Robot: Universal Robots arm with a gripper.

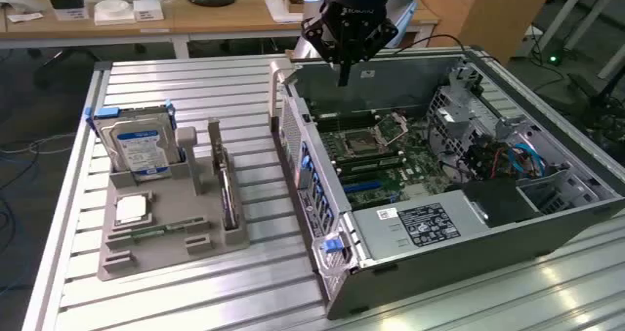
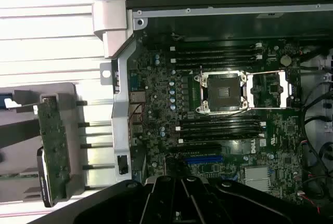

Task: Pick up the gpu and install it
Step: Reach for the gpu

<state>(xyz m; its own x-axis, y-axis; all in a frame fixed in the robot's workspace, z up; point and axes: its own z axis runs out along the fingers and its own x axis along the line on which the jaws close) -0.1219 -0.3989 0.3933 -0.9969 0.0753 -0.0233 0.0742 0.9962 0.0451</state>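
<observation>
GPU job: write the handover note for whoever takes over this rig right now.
Gripper: shut, holding nothing, hanging above the open computer case.
GPU: standing on edge in the grey holder, to the exterior view's left of the case, untouched.
Blue slot on the motherboard: no card in it.
Done: nothing of the pick or install shows.
Left: the GPU is not yet picked up and not yet installed.
</observation>
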